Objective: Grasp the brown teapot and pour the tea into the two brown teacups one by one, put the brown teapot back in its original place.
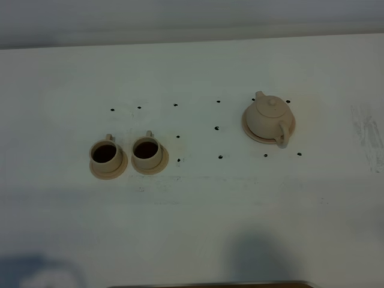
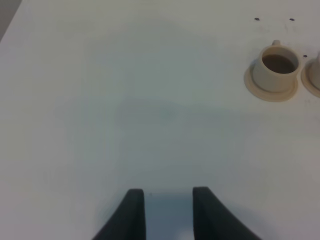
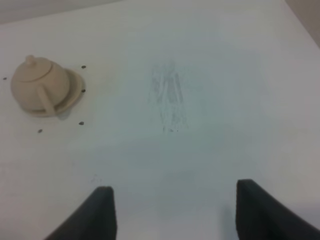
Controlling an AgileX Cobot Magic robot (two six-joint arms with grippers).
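Observation:
The brown teapot sits upright on the wide tan saucer that is its original place, right of centre, handle toward the front. The two brown teacups stand side by side on small saucers at the left, both holding dark tea. The left wrist view shows the leftmost cup and a sliver of the other. My left gripper hovers over bare table with a narrow gap and nothing in it. My right gripper stands wide open and empty, well apart from the teapot. Neither arm shows in the exterior view.
Small black dots mark the white table around the cups and teapot. A grey scuff lies to the right of the teapot. A dark strip runs along the table's front edge.

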